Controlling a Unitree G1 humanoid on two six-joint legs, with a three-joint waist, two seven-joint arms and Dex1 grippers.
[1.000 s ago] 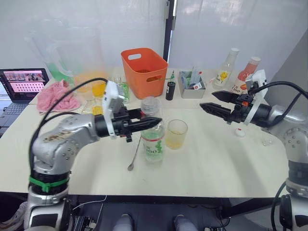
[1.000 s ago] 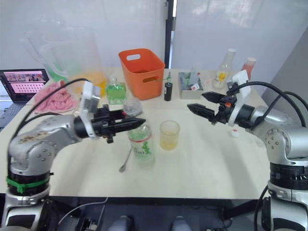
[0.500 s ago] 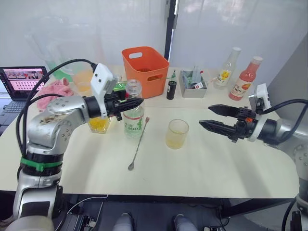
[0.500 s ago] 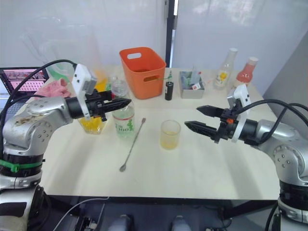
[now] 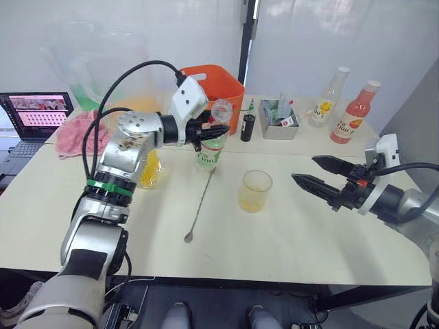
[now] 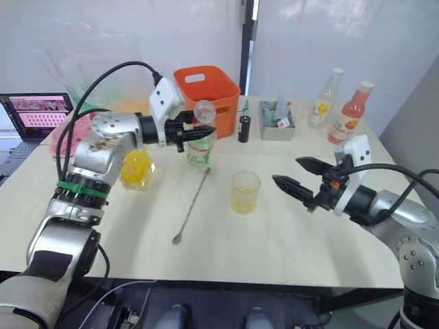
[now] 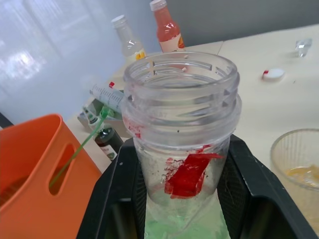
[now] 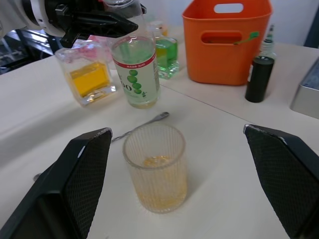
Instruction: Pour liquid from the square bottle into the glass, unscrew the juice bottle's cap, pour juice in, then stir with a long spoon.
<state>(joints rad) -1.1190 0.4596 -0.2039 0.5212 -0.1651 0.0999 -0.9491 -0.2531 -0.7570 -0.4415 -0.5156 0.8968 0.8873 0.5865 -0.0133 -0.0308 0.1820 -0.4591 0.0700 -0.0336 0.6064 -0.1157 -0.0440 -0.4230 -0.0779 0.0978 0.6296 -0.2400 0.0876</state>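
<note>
**Left pincer clamped on the open juice bottle, right pincer spread beside the glass**

Pale and wide, the table fills the lower frame under frosted white panels. At upper centre the left arm reaches in from the left, elbow bent and forearm level, and its left pincer is clamped on the neck of the juice bottle. The bottle is being carried upright just off the table in front of the orange basket, its mouth open; the left wrist view shows the bare threaded neck with a scrap of red on it, held between the two black fingers.

At right of centre the right arm stretches in low from the right edge, forearm nearly level. The right pincer hangs with its jaws wide apart, tips pointing toward the glass and short of it. The glass stands at mid-frame, holding a little yellowish liquid at the bottom.

The long spoon lies flat on the table, running diagonally from beside the juice bottle's base down to lower centre-left, bowl at the near end. The cap lies on the table, seen far off in the left wrist view.

A square bottle of yellow liquid sits below the left forearm. Two more bottles, a yellow-labelled bottle and a pink-red bottle, stand at upper right.
</note>
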